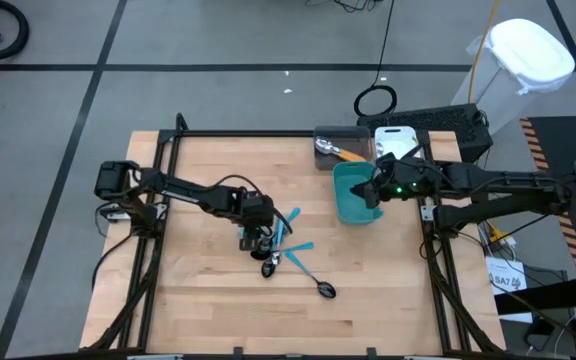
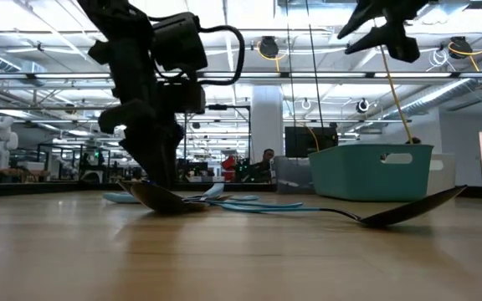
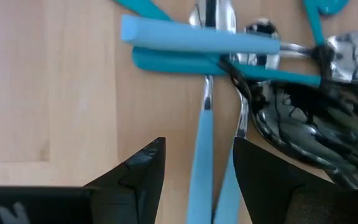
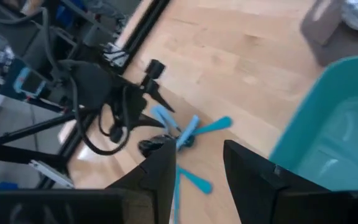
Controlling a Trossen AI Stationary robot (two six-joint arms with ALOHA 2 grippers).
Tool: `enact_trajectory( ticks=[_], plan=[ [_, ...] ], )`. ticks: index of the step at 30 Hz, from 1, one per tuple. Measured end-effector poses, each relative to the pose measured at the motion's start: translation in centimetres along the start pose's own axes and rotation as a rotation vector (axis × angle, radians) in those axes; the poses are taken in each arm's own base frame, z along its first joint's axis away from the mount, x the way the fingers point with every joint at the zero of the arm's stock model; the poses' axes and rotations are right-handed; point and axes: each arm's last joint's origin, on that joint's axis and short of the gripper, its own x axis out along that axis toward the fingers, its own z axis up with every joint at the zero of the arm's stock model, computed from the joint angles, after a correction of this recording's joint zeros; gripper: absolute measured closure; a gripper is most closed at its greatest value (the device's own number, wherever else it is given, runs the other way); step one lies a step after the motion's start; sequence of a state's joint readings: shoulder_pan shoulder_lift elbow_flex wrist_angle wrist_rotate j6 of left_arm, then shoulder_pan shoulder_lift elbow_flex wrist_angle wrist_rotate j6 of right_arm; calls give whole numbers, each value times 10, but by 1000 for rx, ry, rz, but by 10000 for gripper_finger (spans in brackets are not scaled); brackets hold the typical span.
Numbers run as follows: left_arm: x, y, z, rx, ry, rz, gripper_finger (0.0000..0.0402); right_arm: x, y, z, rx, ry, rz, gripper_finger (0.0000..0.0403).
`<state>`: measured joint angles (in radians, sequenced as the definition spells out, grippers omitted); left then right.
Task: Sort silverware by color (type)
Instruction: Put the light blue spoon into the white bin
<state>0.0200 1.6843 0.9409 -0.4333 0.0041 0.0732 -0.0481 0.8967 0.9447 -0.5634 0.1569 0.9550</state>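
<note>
from above, the left gripper [image 1: 256,238] sits low over a heap of silverware [image 1: 286,250] near the middle of the wooden table [image 1: 208,300]; the arm hides part of the heap, so the count is hard to make out, though light-blue handles fan out beside it and one dark spoon [image 1: 323,288] lies a little apart toward the near edge. wide bare wood lies on every side of the heap. the right gripper [image 1: 368,190] hangs over the teal bin [image 1: 353,205] by the table's right rail, with a gray bin [image 1: 340,148] holding an orange-handled piece just behind it. at table height, the left gripper [image 2: 159,171] reaches down to the wood among the utensils, and a dark spoon [image 2: 408,209] rests with its bowl tilted up before the teal bin [image 2: 371,171]; the right gripper is cut off at the top. the left wrist view shows its fingers [image 3: 138,177] parted, straddling a light-blue handle [image 3: 201,155] without closing on it. the right wrist view shows its fingers [image 4: 160,171] apart and holding nothing, above the teal bin's rim [image 4: 303,124].
</note>
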Motion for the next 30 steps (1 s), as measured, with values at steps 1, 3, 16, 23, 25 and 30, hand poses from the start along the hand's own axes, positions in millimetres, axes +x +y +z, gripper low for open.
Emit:
enact_trajectory(
  ticks=[1,3,16,23,25,30],
  plan=[
    [0,0,2,1,-21,1,217,1,2,0,2,-3,11,273],
    [0,2,5,-3,-54,5,227,4,5,-2,-4,1,22,273],
    [20,-7,5,-6,-23,-14,254,8,8,-6,-22,18,28,273],
    [25,-7,6,-56,-32,-9,254,8,8,-6,-76,24,25,273],
    [25,-6,6,-91,-31,-9,255,8,8,-6,-97,26,26,273],
    [25,-6,6,-117,-28,-8,255,8,8,-7,-131,52,47,273]
  ],
)
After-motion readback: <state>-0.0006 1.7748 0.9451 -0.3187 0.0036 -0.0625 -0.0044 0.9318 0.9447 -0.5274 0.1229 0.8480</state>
